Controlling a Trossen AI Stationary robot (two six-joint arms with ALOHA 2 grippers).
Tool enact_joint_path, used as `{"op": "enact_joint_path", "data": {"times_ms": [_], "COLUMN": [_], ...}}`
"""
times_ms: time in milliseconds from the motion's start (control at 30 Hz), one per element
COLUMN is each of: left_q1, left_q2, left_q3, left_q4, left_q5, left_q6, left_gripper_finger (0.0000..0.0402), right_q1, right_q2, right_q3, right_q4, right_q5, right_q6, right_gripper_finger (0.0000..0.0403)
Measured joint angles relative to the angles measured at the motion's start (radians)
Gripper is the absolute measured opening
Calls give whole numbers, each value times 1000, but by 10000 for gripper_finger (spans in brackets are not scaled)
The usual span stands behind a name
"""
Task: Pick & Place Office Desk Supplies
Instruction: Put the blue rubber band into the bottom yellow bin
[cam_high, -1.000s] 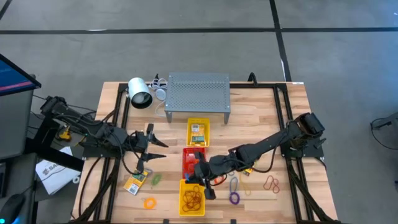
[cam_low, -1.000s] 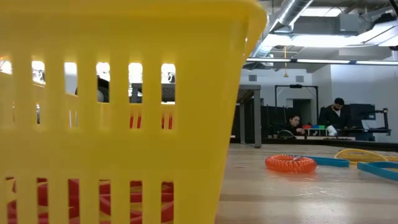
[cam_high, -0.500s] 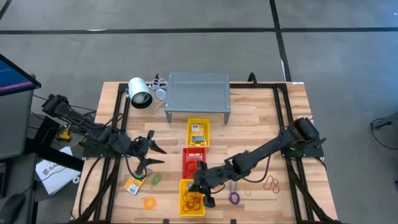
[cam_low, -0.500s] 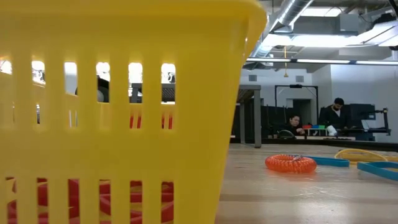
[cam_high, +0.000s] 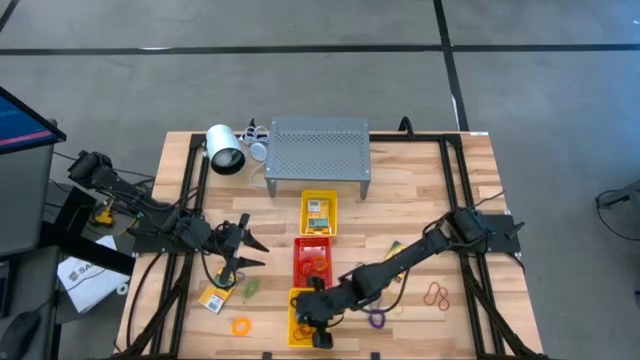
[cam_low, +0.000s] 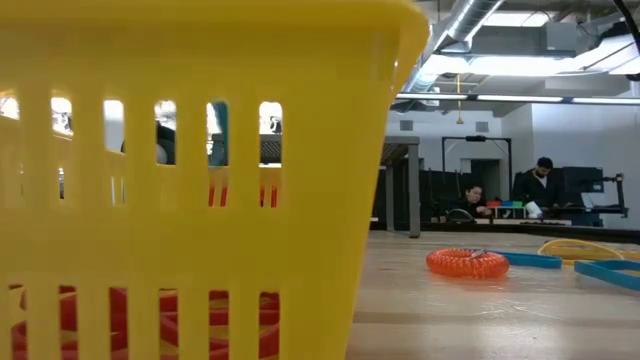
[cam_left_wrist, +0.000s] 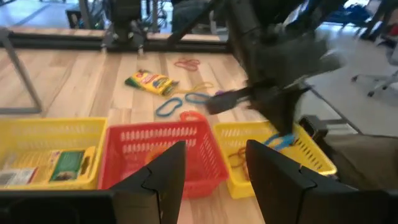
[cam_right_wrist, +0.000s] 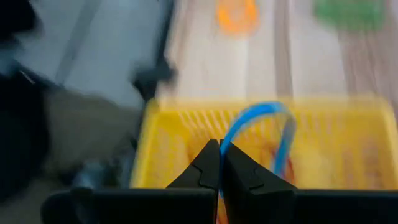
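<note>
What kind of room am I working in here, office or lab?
Most likely a robotics lab or workshop: exposed ceiling ducts, people at equipment benches in the background, and a wooden worktable on a bare concrete floor.

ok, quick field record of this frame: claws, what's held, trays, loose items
right claw: shut on blue band, over near yellow tray
left claw: open, empty, hovering left of the trays
red tray: middle of row, bands inside
far yellow tray: card packet inside
near yellow tray contents: orange bands
loose on table: orange ring, green band, packet, purple ring, red bands
</note>
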Motion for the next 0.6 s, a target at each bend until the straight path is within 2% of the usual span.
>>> {"op": "enact_joint_path", "data": {"times_ms": [300,600], "left_q1": [-25,-45], "left_q2": [23,35], "left_q3": [2,2], "left_q4": [45,69], "left_q5": [9,8], "left_q6": [-24,-48], "left_gripper_finger": [163,163], "right_q1": [16,11], "right_q2": [43,72], "right_q3": [57,68], "right_q4": [-104,-123], "right_q5": [-1,-48], "right_q6": [29,48], "right_gripper_finger": [0,0]}}
